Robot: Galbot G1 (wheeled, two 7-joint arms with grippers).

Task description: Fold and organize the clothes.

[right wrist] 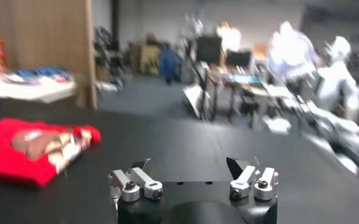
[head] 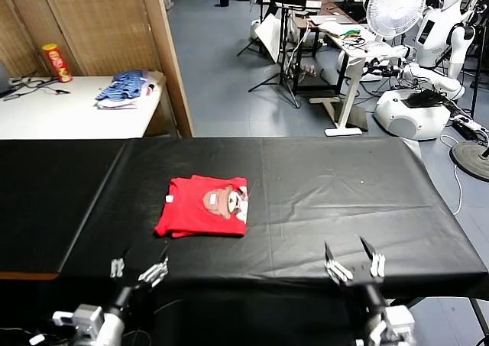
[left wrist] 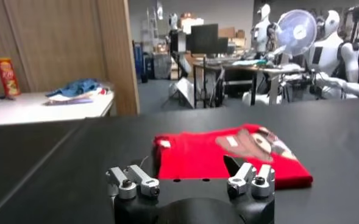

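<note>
1. Folding looks finished: bright red short-sleeved cotton T-shirt (head: 203,206) lying as a compact rectangle on the black cloth-covered table (head: 344,193), brown-and-white cartoon print facing up, small white neck tag showing at one corner.
2. Step in hand, judged: arms drawing back over the table's near edge, nothing held.
3. Left gripper (head: 138,270) empty, fingers spread apart, just short of the shirt's near edge and slightly to its left.
4. Right gripper (head: 352,266) empty too, fingers wide, well apart from the shirt, off to its right.
5. Next move, if any: probably only drawing both arms back further, leaving the folded bundle untouched.
</note>
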